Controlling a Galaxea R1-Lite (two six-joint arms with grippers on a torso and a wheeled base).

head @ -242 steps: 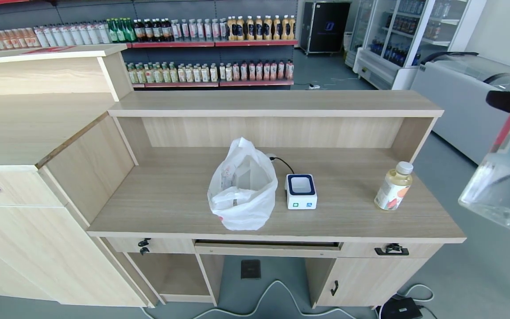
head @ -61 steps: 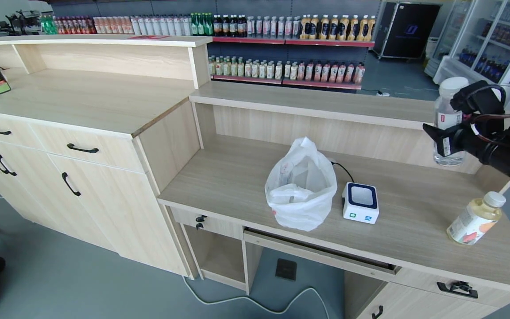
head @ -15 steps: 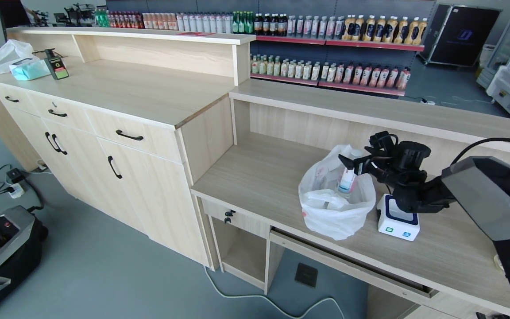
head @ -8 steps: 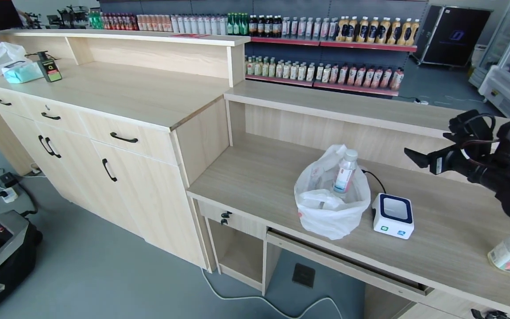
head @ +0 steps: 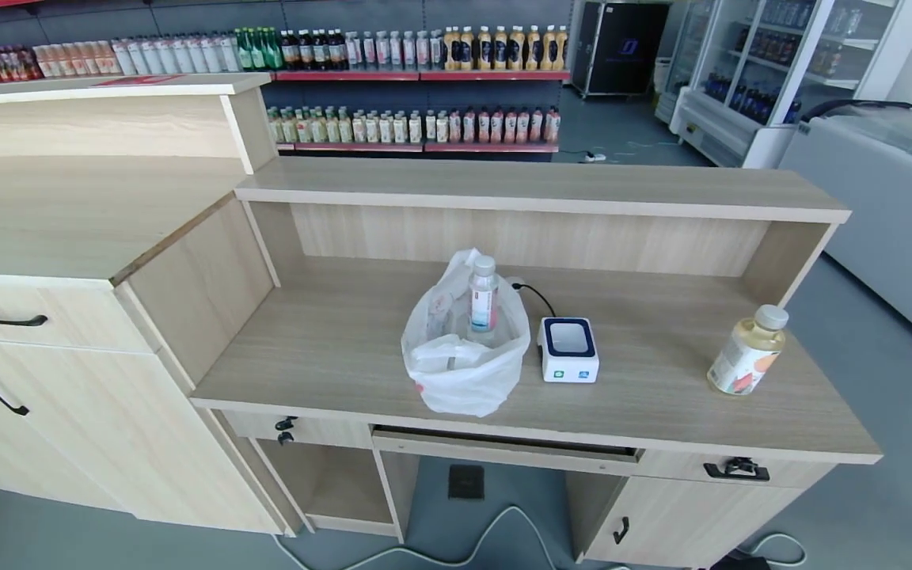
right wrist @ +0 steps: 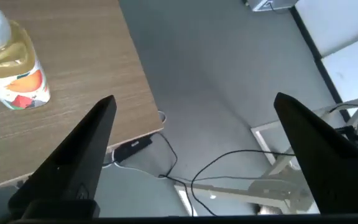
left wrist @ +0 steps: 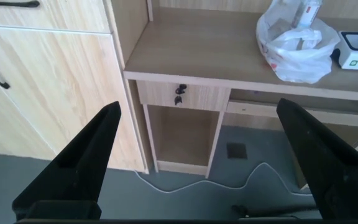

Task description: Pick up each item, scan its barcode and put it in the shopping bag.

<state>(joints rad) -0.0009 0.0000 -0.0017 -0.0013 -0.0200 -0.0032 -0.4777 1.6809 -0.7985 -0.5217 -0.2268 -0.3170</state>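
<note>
A white plastic shopping bag [head: 464,368] stands open in the middle of the wooden counter [head: 662,396]. A clear water bottle [head: 484,305] with a red and white label stands upright inside it. Just right of the bag sits the white barcode scanner [head: 569,348] with its dark window facing up. A yellow juice bottle [head: 745,352] stands near the counter's right end. My right gripper [right wrist: 194,155] is open and empty, off the counter's right end over the floor, with the juice bottle [right wrist: 11,65] beside it. My left gripper [left wrist: 197,162] is open and empty, high in front of the counter, left of the bag [left wrist: 297,43].
A raised shelf [head: 543,186] runs along the counter's back and a taller counter [head: 68,206] adjoins on the left. Drawers and an open knee space lie below. Cables trail on the floor [right wrist: 229,168]. Drink shelves and fridges stand behind.
The head camera has swung round. My right gripper let go of the water bottle in the bag, opened, and drew back to the right past the counter's end.
</note>
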